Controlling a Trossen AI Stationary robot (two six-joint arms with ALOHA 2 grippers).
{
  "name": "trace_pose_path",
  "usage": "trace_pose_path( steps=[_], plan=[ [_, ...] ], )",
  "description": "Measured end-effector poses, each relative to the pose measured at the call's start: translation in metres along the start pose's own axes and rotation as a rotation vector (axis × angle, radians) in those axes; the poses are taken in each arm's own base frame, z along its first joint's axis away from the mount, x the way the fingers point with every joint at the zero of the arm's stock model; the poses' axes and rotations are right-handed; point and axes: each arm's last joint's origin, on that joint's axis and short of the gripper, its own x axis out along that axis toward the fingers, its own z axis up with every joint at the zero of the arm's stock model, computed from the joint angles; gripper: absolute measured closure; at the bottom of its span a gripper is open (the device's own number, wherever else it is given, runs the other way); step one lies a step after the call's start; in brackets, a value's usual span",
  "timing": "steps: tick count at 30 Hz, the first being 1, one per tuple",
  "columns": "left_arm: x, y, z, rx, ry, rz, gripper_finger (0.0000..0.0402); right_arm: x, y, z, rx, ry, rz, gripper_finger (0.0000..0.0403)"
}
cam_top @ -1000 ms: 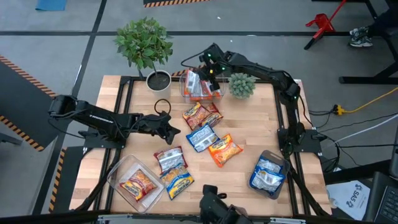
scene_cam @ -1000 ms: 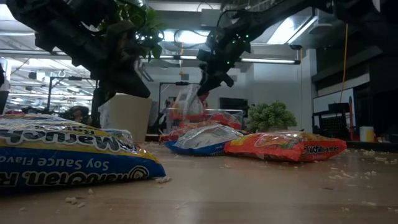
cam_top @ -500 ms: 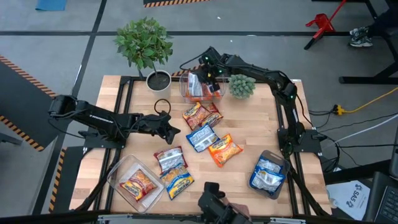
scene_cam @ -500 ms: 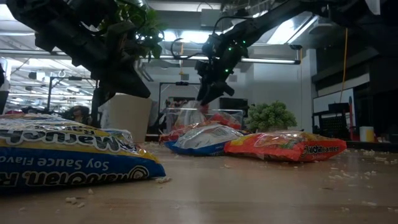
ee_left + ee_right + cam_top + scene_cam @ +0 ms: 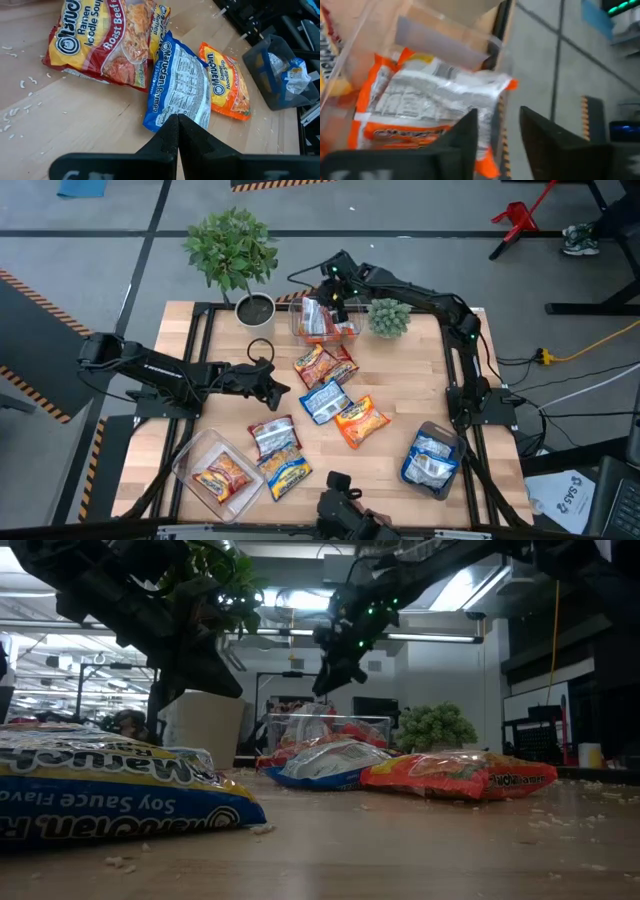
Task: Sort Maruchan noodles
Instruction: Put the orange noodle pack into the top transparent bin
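Observation:
My right gripper [image 5: 335,292] hangs open and empty above the clear tub [image 5: 350,332] at the table's far middle; it also shows in the right wrist view [image 5: 499,112]. An orange-and-white noodle packet [image 5: 420,105] lies in that tub on other packets. My left gripper [image 5: 276,390] is shut and empty, just left of the loose packets; in the left wrist view [image 5: 177,118] it points at a blue packet [image 5: 180,85]. Loose on the table lie a red Roast Beef packet [image 5: 322,365], the blue packet [image 5: 325,400], an orange packet [image 5: 360,420] and three more [image 5: 277,452].
A clear tub [image 5: 190,452] at the near left holds a red packet. A blue tub [image 5: 432,430] at the near right holds blue packets. A potted plant [image 5: 235,250] and a small green plant [image 5: 388,317] stand at the far edge. Noodle crumbs lie on the wood.
My right gripper has gone down into the far tub with the orange packet hanging below it, has let the packet go, and has risen again. The packet now lies in the tub.

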Motion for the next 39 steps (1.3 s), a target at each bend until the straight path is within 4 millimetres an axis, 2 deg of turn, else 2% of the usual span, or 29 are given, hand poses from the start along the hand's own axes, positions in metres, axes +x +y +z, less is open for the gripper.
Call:
trace_pose_path(
  steps=[4,8,13,19,21,25,27,32,35,39],
  plan=[
    [0.0,0.0,0.0,0.0,-0.001,0.0,0.0401,0.023,0.011,-0.007,0.037,0.018,0.07,0.0348],
    [0.0,0.0,0.0,0.001,-0.001,0.001,0.0401,0.037,0.021,-0.007,0.028,0.023,0.125,0.0393],
    [0.0,0.0,0.0,0.003,-0.001,0.001,0.0401,0.047,0.024,-0.009,0.023,0.063,0.1,0.0391],
    [0.0,0.0,0.0,0.004,0.0,0.001,0.0401,0.043,0.025,-0.012,0.035,0.122,0.106,0.0384],
    [0.0,0.0,0.0,0.004,0.002,-0.002,0.0401,0.028,0.019,-0.005,0.045,0.12,0.106,0.0384],
    [0.0,-0.001,0.0,0.003,0.019,-0.021,0.0401,-0.036,-0.002,0.025,0.068,0.056,0.087,0.0384],
    [0.0,-0.004,0.001,-0.001,0.014,-0.061,0.0401,-0.063,-0.002,0.034,0.113,0.068,0.134,0.0384],
    [-0.002,-0.017,0.009,0.001,-0.068,-0.192,0.0401,-0.109,0.025,0.043,0.256,0.169,0.334,0.0367],
    [-0.004,-0.029,0.016,0.05,-0.105,-0.212,0.0401,-0.125,0.051,0.047,0.342,0.243,0.464,0.0326],
    [-0.003,-0.054,0.031,0.155,-0.149,-0.262,0.0401,-0.14,0.093,0.055,0.417,0.318,0.502,0.0251]
  ],
)
